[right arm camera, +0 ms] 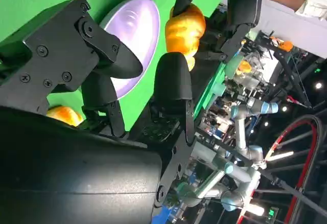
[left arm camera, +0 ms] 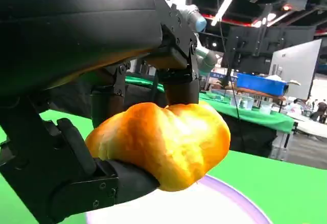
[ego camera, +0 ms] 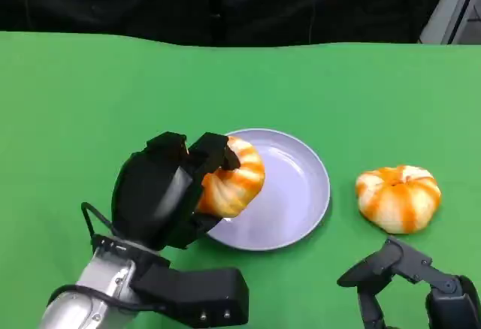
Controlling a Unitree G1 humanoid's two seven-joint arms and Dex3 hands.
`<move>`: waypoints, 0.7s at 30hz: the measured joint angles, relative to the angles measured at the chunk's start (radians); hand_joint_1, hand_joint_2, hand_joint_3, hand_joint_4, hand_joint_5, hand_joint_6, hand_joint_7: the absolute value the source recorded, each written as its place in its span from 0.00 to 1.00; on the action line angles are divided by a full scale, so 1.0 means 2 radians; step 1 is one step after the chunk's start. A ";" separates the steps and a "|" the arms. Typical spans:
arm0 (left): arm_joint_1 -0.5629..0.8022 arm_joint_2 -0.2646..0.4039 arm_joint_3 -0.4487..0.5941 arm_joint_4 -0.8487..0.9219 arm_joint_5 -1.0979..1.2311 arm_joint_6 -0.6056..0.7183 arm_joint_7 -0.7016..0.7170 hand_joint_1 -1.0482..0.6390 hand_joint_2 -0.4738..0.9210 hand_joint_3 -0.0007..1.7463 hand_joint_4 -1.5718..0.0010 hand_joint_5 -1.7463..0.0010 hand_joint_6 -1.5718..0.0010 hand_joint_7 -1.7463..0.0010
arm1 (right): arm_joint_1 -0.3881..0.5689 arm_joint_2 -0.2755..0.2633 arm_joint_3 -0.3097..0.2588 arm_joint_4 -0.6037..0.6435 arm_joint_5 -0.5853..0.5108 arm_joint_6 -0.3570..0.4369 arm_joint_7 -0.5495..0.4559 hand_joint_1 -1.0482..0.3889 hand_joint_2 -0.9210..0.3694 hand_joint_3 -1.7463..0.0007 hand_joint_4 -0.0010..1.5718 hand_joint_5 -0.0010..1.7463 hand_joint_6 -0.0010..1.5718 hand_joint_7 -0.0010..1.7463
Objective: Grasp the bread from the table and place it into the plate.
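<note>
My left hand (ego camera: 169,190) grips an orange-and-white bread roll (ego camera: 233,179) and holds it over the left rim of the lavender plate (ego camera: 301,194). In the left wrist view the roll (left arm camera: 163,144) sits between black fingers (left arm camera: 87,183), just above the plate's edge (left arm camera: 235,203). A second orange-striped bread (ego camera: 398,197) lies on the green table to the right of the plate. My right hand (ego camera: 409,284) hovers low near the front edge, below that bread, fingers closed and holding nothing. The right wrist view shows the plate (right arm camera: 133,40), the held roll (right arm camera: 185,29) and a bit of the other bread (right arm camera: 64,115).
The green tabletop (ego camera: 113,96) stretches wide to the left and behind the plate. A dark backdrop lies beyond the table's far edge. Other robot arms and tables stand in the background of the wrist views.
</note>
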 measured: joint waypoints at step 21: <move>-0.078 -0.047 -0.055 0.100 -0.002 0.018 -0.025 0.48 0.63 0.55 0.44 0.00 0.54 0.07 | 0.004 0.003 0.009 0.000 -0.010 0.000 -0.004 0.67 0.45 0.25 0.43 0.91 0.48 0.70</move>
